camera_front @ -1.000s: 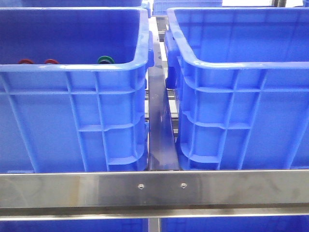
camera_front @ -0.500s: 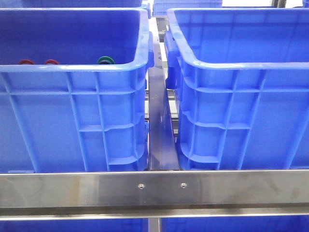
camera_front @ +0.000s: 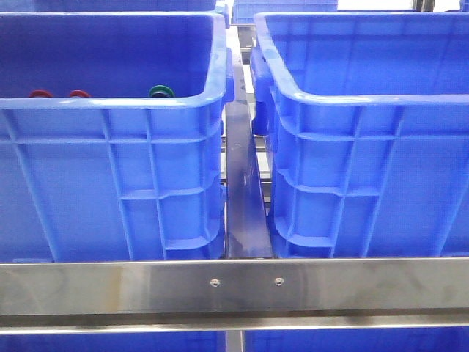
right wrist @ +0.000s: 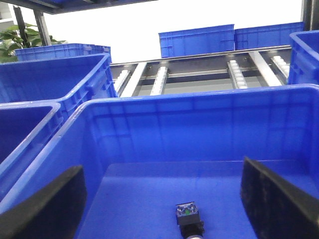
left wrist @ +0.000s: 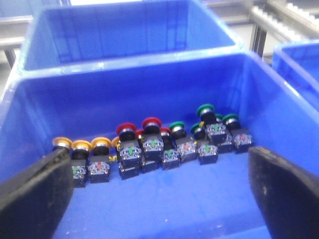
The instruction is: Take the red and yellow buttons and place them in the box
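Observation:
The left blue crate (camera_front: 110, 103) holds a row of push buttons on black switch bodies. In the left wrist view they are several yellow buttons (left wrist: 82, 146), red buttons (left wrist: 125, 128) and green buttons (left wrist: 205, 108) along the crate's far wall. Two red caps (camera_front: 40, 94) and a green cap (camera_front: 160, 91) peek over its rim in the front view. My left gripper (left wrist: 159, 199) is open and empty above this crate's floor, short of the row. My right gripper (right wrist: 164, 204) is open and empty over the right blue box (camera_front: 352, 99). One button unit (right wrist: 188, 215) lies on that box's floor, its cap cut off.
A steel rail (camera_front: 234, 286) runs across in front of both crates, with a narrow gap (camera_front: 242, 191) between them. More blue crates (right wrist: 197, 42) and roller tracks (right wrist: 234, 72) stand behind. Another blue crate (left wrist: 124, 30) sits beyond the left one.

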`<state>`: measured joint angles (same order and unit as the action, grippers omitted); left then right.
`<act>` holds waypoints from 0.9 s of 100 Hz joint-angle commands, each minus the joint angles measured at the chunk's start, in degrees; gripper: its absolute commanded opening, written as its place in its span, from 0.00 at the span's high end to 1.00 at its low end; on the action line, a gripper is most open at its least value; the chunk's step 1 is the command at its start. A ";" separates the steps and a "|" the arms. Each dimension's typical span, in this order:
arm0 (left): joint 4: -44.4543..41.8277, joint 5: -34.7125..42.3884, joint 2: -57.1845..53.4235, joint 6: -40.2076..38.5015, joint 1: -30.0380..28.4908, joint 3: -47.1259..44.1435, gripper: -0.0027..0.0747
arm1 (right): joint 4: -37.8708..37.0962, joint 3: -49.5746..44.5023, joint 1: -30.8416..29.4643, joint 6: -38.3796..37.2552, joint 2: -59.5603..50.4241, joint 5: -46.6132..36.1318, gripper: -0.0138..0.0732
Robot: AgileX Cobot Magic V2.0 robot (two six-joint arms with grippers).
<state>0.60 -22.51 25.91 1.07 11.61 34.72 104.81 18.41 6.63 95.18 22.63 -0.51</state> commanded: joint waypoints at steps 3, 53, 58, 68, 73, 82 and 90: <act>0.27 7.12 -4.00 -0.46 0.02 -2.11 0.11 | -0.62 1.51 -0.36 0.67 -0.09 2.43 0.10; 1.15 11.76 -10.03 -0.51 0.02 -7.24 0.47 | -0.62 1.51 -0.36 0.67 -0.09 1.08 0.62; 1.15 11.76 -10.03 -0.51 0.02 -7.24 0.60 | -0.62 1.51 -0.36 0.67 -0.09 1.08 0.74; 1.15 11.76 -10.03 -0.51 0.02 -7.24 0.85 | -0.52 1.51 -0.36 0.67 -0.09 1.08 0.92; 1.15 11.76 -10.03 -0.51 0.02 -7.24 0.97 | -0.52 1.51 -0.36 0.67 -0.09 1.08 0.92; 1.15 11.76 -10.03 -0.51 0.02 -7.24 0.99 | -0.52 1.51 -0.36 0.67 -0.09 1.08 0.92; 1.15 11.76 -10.03 -0.51 0.02 -7.24 0.99 | -0.52 1.51 -0.36 0.67 -0.09 1.08 0.92</act>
<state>1.21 -15.51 15.49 0.97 11.61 26.03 104.61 18.35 6.63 95.29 22.51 -0.56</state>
